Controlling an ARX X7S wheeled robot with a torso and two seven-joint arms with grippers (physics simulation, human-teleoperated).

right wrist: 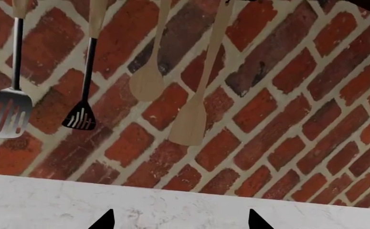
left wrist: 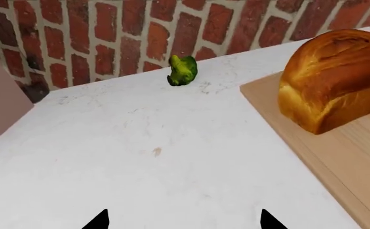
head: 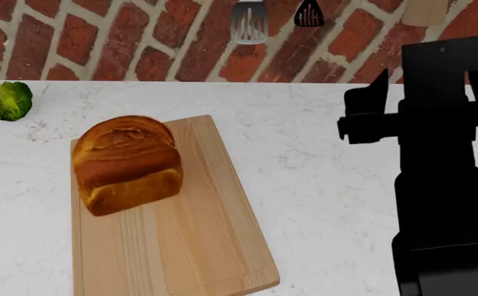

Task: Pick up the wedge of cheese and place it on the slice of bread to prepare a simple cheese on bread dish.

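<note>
The slice of bread (head: pixel 127 163), a golden-brown domed block, stands on the back left of a light wooden cutting board (head: pixel 189 246). In the left wrist view the slice of bread (left wrist: pixel 334 78) sits off to one side of my left gripper (left wrist: pixel 185 222), which is open over bare white counter with nothing between its black fingertips (left wrist: pixel 99 220). My right gripper (right wrist: pixel 181 221) is open too, empty, facing the brick wall above the counter's back edge. The wedge of cheese is out of view in every frame. My right arm (head: pixel 445 172) fills the head view's right side.
A green broccoli floret (head: pixel 8 100) lies near the wall at the counter's far left, also the broccoli floret (left wrist: pixel 182 70) ahead of the left gripper. A metal spatula (right wrist: pixel 5 112), black spatula (right wrist: pixel 79 117) and wooden spoon (right wrist: pixel 148 81) hang on the brick wall.
</note>
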